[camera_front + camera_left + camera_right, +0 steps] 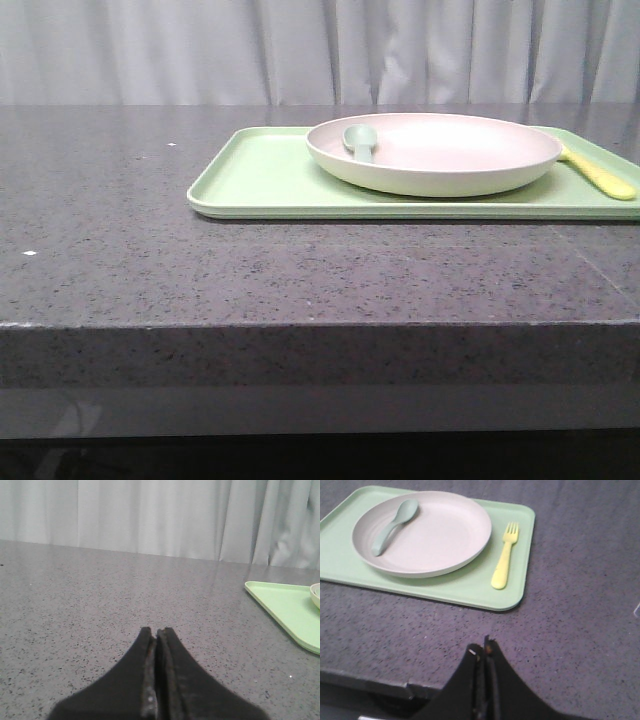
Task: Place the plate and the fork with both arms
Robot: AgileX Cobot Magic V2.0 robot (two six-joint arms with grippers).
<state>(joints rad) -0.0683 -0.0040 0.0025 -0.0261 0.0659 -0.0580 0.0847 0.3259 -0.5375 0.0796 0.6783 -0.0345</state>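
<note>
Tray [470,587] holds one plate [435,535], one fork [504,555], one spoon [394,525].

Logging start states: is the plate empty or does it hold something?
Not empty: a grey-green spoon lies in the plate; the fork lies beside it on the tray.

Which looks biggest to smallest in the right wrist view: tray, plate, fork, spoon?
1. tray
2. plate
3. fork and spoon: look about alike in length, so no ranking between them.
</note>
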